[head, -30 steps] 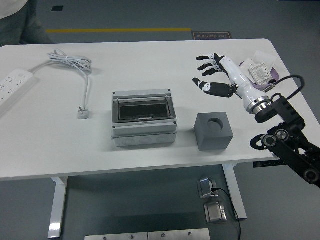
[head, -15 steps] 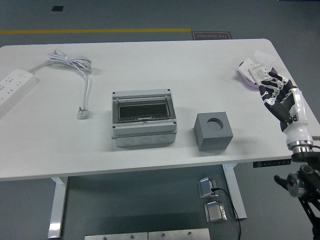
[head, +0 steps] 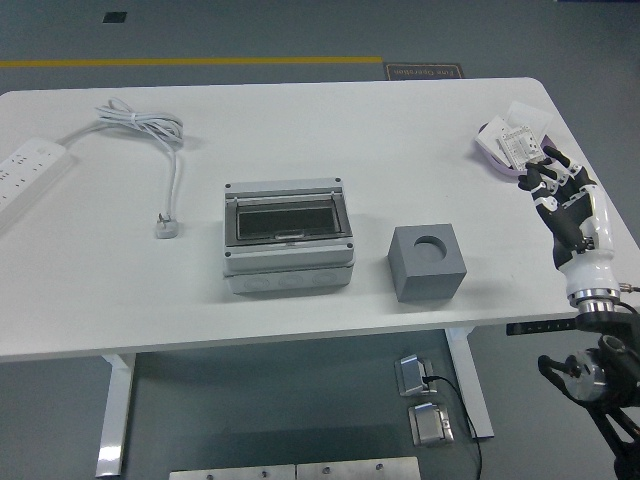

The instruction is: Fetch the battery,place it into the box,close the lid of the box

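Robot hand point(head: 560, 195) at table's right edge — fingers relaxed; box point(head: 288, 238) lid shut, long axis left-right

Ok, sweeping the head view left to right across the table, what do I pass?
Power strip → white cable with plug → grey box with clear lid → grey block with round hole → packets at the right edge → right hand.

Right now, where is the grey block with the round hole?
In the head view, the grey block sits right of centre near the table's front edge, just right of the box.
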You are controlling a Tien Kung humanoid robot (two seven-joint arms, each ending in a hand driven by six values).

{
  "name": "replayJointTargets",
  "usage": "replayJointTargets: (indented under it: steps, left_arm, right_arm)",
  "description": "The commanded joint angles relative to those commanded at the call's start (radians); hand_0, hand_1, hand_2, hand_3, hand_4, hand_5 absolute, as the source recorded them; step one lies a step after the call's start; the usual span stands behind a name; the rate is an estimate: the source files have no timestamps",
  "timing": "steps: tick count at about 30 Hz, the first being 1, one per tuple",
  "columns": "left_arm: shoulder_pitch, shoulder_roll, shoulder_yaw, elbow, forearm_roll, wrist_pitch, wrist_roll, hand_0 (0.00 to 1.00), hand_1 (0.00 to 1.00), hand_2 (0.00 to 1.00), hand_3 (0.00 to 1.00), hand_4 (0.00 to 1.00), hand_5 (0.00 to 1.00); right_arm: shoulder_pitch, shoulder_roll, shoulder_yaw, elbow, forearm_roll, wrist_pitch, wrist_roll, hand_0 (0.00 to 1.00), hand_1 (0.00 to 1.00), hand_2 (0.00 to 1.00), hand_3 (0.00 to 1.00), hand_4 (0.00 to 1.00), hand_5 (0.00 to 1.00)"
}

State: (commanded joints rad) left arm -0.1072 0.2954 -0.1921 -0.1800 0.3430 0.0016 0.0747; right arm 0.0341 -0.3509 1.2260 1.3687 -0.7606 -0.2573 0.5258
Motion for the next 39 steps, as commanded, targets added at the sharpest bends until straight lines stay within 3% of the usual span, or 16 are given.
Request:
replayJointTargets:
  steps: [13, 39]
  left_arm:
    - [0.007, -0.008, 0.018, 0.0, -0.035, -0.001, -0.006, 0.728, 0.76, 0.693, 0.66, 0.548, 0.329]
    - [-0.011, -0.009, 0.165, 0.0, -0.184, 0.006, -0.046, 0.729, 0.758, 0.693, 0.662, 0.549, 0.33]
  right_arm:
    - [0.0, 0.001, 0.014, -0.003, -0.018, 0.01, -0.02, 0.686, 0.603, 0.631, 0.725, 0.792, 0.279]
    - [0.0, -0.001, 0.059, -0.006, -0.052, 0.012, -0.059, 0.716, 0.65, 0.672, 0.739, 0.828, 0.32]
